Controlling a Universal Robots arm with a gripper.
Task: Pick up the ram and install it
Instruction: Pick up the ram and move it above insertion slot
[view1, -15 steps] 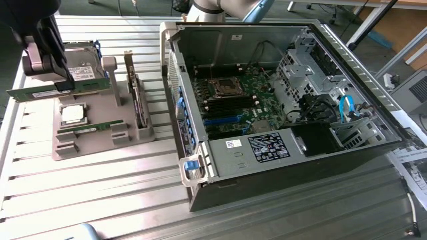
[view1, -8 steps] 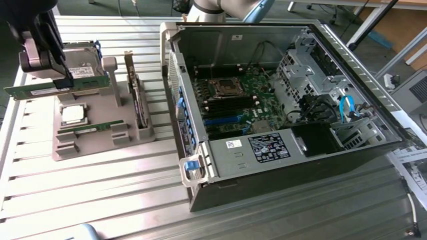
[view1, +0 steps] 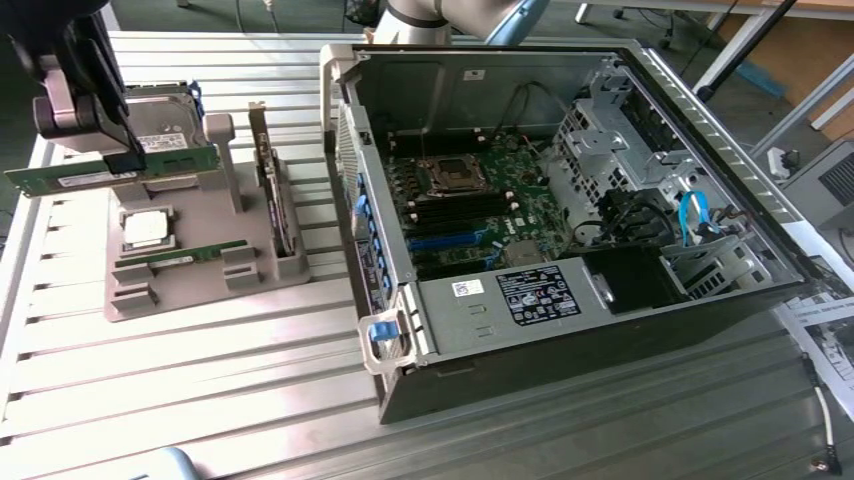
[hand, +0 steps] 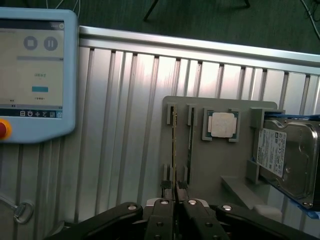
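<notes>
Your ribbed silver aluminium table top (view1: 200, 400) runs in long slats and catches soft pale glare across them. Past its rail you see dark grey-green floor (hand: 210, 20) with thin black stand legs (hand: 151, 10); a brown wooden board (view1: 801, 50) sits beyond the table at the exterior view's right

Gripper (view1: 123, 160) hangs from wrist, fingers (hand: 162, 210) pointing down, pressed together on ram (view1: 74, 178); ram lies crosswise between jaws, protruding both sides.
</notes>
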